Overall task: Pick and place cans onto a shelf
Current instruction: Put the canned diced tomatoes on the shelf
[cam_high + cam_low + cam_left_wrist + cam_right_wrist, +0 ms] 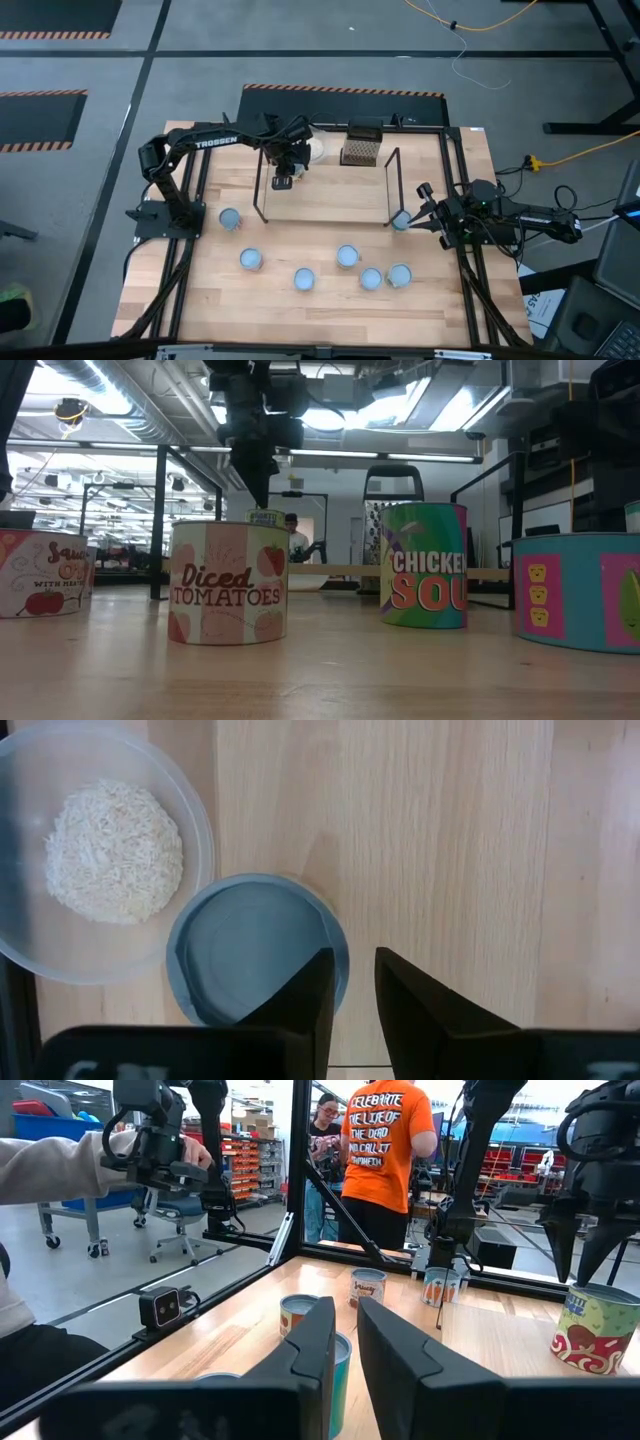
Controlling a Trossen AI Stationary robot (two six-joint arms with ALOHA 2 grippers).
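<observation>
Left arm: reaches from its base at the left edge of the high view across to the upper middle, elbow bent, wrist pointing straight down over the shelf (330, 205).
Left gripper (283, 181): hangs above the board near its left wire frame; the fingers stand a narrow gap apart with nothing between them.
Can under the left gripper (257, 948): in the left wrist view its pale blue top sits in the lower middle, just left of the gap, one finger overlapping its rim (so the can is beside the jaws' line, not between them).
Bowl (100, 855): clear, with whitish grains inside, upper left of the left wrist view, its rim touching or nearly touching that can.
Loose cans: six stand on the table (330, 300) in the lower half of the high view, from one at the left (229, 218) through a scattered row to one at the lower right (399, 275).
Mesh box (361, 148): dark, upper middle of the high view, just behind the shelf.
Right arm: stretched in low from the right edge of the high view, roughly level with the table.
Right gripper (422, 210): at the shelf's right wire frame, fingers slightly parted near a can (401, 219), with nothing between them.
People: a person in an orange shirt (379, 1155) stands beyond the table in the right wrist view.
</observation>
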